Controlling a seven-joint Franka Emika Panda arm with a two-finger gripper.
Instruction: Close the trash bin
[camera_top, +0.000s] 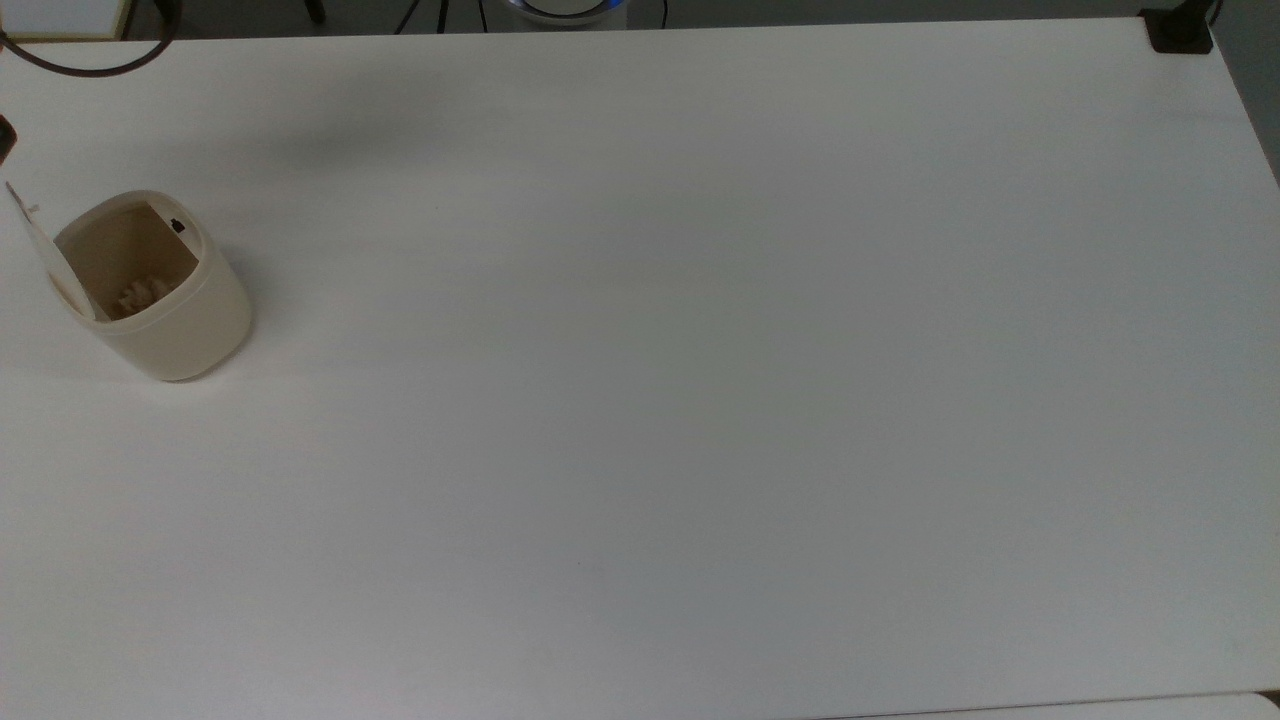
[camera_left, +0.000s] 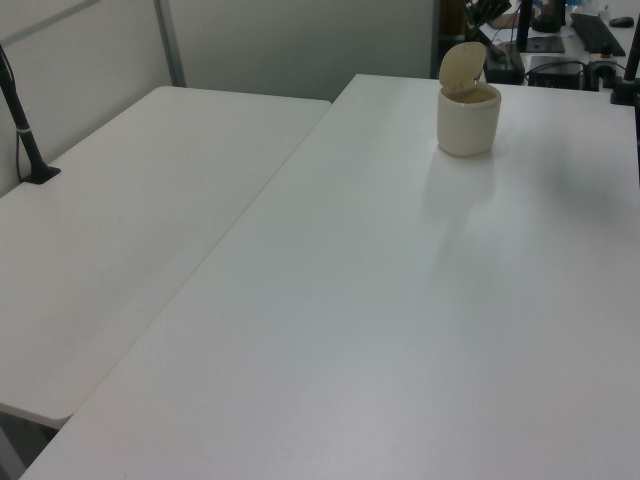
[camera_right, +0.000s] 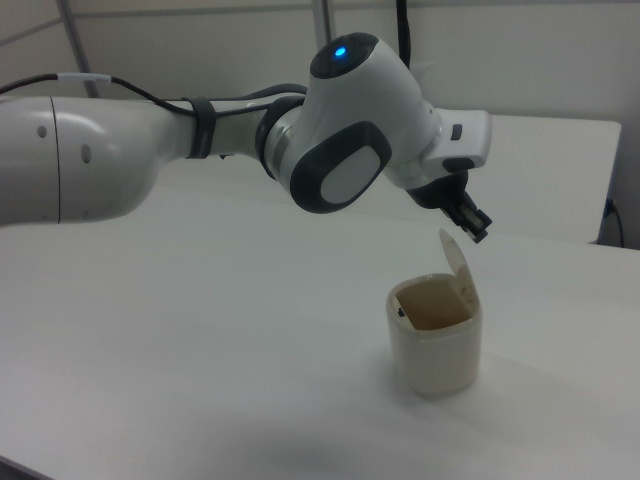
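- A small cream trash bin (camera_top: 160, 300) stands upright near the top view's left edge of a white table (camera_top: 700, 400), its lid (camera_right: 457, 262) raised almost straight up — still open.
- In the right view, our arm's claw (camera_right: 470, 221) hangs just above and behind the lid's top edge, holding nothing; its fingers are shut.
- Our worry: a sideways push could slide or tip the light bin instead of swinging the lid.
- Coming down behind the hinge could force the lid further back — and strain it.
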